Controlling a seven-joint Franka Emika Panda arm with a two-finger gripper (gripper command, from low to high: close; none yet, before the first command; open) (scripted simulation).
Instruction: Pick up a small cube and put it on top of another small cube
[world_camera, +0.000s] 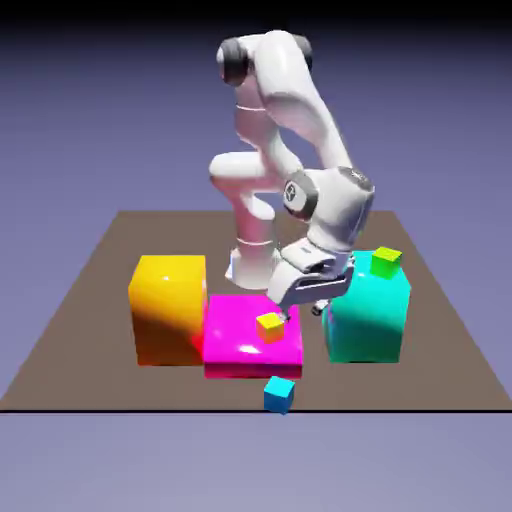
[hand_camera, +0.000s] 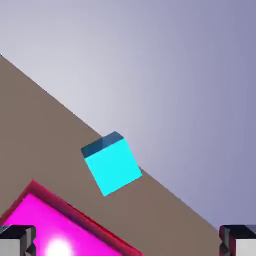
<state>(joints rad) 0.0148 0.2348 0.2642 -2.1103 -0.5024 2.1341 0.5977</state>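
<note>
The small blue-teal cube (world_camera: 279, 394) rests on the brown table close to its front edge, just in front of the flat magenta block (world_camera: 250, 340). In the hand view the same cube (hand_camera: 112, 164) appears tilted near the middle, beyond the magenta block's corner (hand_camera: 55, 225). My gripper (world_camera: 303, 311) hovers over the magenta block's right rear part, above and behind the cube, apart from it. Its grey fingertips (hand_camera: 17, 240) sit wide at the bottom corners, so the gripper (hand_camera: 128, 244) is open and holds nothing. A small yellow cube (world_camera: 269, 326) lies on the magenta block, just left of the gripper.
A tall orange block (world_camera: 168, 305) stands left of the magenta one. To the right stands a large cyan block (world_camera: 368, 318) with a small green cube (world_camera: 385, 262) on top. The table's front edge (world_camera: 150, 408) runs just before the blue-teal cube.
</note>
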